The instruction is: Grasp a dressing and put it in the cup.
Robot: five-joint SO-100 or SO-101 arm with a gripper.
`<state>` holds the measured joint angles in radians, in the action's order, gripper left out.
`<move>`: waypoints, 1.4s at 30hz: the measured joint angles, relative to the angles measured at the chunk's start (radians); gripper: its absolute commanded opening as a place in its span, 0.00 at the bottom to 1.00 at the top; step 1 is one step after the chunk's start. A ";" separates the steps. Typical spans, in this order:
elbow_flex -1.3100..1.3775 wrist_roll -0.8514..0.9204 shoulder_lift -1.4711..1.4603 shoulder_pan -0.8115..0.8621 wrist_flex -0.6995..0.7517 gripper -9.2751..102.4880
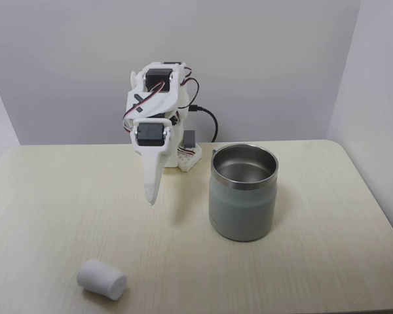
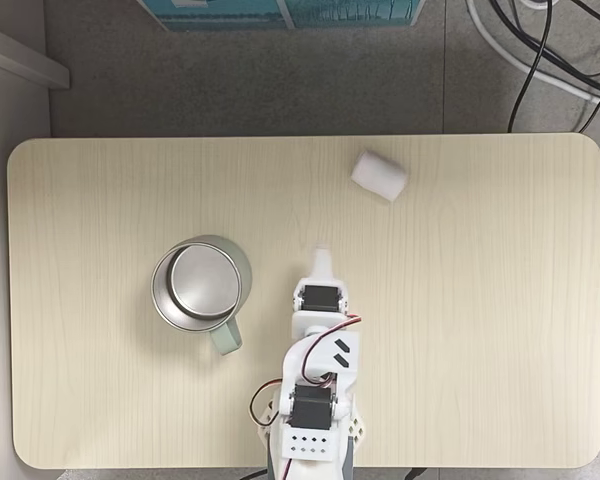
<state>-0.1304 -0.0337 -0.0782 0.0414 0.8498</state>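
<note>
The dressing (image 1: pixel 102 279) (image 2: pixel 379 175), a small white soft roll, lies on its side on the wooden table, near the front left edge in a fixed view and at the far right-of-centre in the view from above. The cup (image 1: pixel 243 191) (image 2: pixel 199 285), a steel tumbler with a shiny rim and grey-green body, stands upright beside the arm. My gripper (image 1: pixel 151 196) (image 2: pixel 322 259) hangs folded near the arm's base, pointing down above the table. Its fingers lie together with nothing between them. It is well apart from both the dressing and the cup.
The arm's base (image 2: pixel 311 437) sits at the table's (image 2: pixel 480 330) edge with red and black wires. Black cables (image 2: pixel 540 50) and a teal box (image 2: pixel 280 12) lie on the floor beyond the table. White walls enclose the table at the back and on one side.
</note>
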 measured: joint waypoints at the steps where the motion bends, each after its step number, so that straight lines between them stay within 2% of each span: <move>1: 0.000 -0.006 0.000 0.000 0.000 0.08; 8: -0.172 -0.029 0.000 0.017 0.137 0.08; 11: -0.284 -0.029 0.075 0.017 0.144 0.10; 20: -0.769 -0.055 0.578 0.080 0.311 0.27; 28: -1.080 -0.091 1.078 0.115 0.453 0.32; 34: -1.195 -0.101 1.399 0.137 0.459 0.34; 42: -1.304 -0.124 1.706 0.164 0.368 0.35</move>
<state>-1.4343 -0.1580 1.6276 0.2056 1.2180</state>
